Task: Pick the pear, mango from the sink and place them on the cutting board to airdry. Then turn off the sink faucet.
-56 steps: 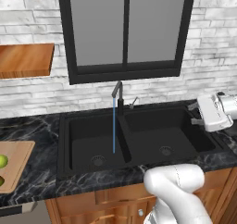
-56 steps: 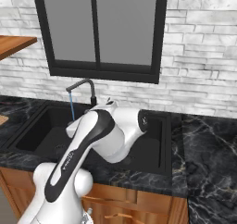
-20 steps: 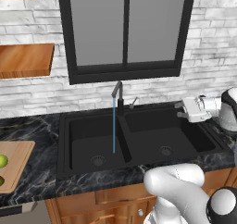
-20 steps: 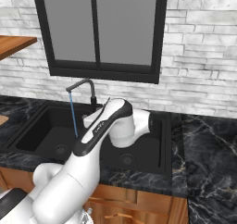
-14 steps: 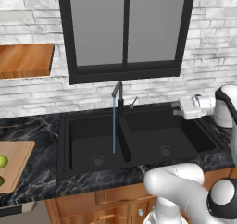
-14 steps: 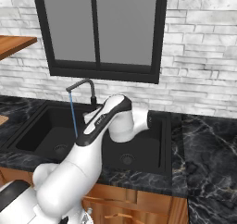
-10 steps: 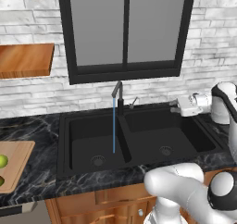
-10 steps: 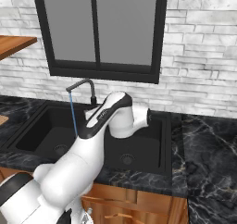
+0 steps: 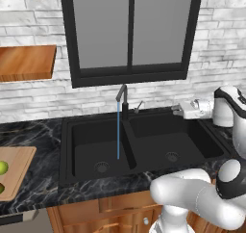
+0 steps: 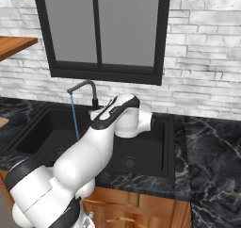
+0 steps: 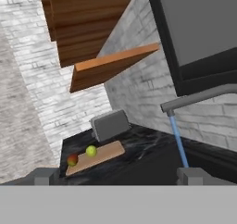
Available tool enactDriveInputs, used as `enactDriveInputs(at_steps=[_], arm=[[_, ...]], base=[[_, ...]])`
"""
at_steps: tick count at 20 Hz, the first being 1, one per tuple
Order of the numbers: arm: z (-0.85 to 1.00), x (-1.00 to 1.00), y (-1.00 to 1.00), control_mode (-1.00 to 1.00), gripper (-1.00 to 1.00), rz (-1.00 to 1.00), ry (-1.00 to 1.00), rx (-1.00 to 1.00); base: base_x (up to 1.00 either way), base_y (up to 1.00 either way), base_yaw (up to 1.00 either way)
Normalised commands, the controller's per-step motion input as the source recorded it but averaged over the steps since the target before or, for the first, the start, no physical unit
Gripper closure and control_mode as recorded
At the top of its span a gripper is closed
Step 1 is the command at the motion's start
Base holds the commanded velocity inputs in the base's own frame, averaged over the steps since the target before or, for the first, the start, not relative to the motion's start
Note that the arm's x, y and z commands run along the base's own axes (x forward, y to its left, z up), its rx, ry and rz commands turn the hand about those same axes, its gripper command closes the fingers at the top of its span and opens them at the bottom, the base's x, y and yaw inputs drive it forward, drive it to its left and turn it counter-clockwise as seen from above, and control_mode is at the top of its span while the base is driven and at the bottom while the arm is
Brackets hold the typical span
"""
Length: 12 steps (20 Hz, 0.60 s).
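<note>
My tool (image 9: 177, 110) hangs over the far rim of the sink (image 9: 86, 150), above the right basin and to the right of the sink faucet (image 9: 123, 102). In the left base view it points left toward the small silver lever handle (image 9: 139, 105), near it but apart. My two finger tips (image 11: 189, 175) stand wide apart at the bottom of the hand view with nothing between them, so the tool is spread and holds nothing.

Water (image 9: 118, 131) runs in a thin blue stream from the faucet's spout down into the left basin, landing near the round metal drain (image 9: 101, 167). The right basin has its own drain (image 9: 172, 156). Both basins look bare of fruit.

The cutting board (image 9: 19, 167) lies on the dark marble surface (image 9: 29, 135) to the left of the sink. The pear (image 11: 91, 150) sits on it, and the mango (image 11: 72, 159) sits on the board's nearer end in the hand view, close beside the pear but not touching it. In the left base view the pear shows at the frame's left edge on the board. A grey boxy appliance (image 11: 110, 124) stands just beyond the board; I cannot tell what it is.

Wooden wall shelves (image 9: 26, 61) hang on the white brick wall above the board, and a dark-framed window (image 9: 129, 32) sits behind the faucet.
</note>
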Motion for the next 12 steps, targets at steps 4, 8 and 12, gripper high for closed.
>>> enactDriveInputs(at_steps=[4, 8, 12], arm=[[-0.01, 0.17, 0.16, -1.0, -1.0, 0.0, 0.0, 0.01], [0.0, 0.14, 0.23, -1.0, -1.0, 0.0, 0.0, -0.01], [-0.1, 0.18, 0.17, -1.0, -1.0, 0.0, 0.0, -0.05]], base=[[0.0, 0.0, 0.0], [0.0, 0.0, 0.0], [0.0, 0.0, 0.0]])
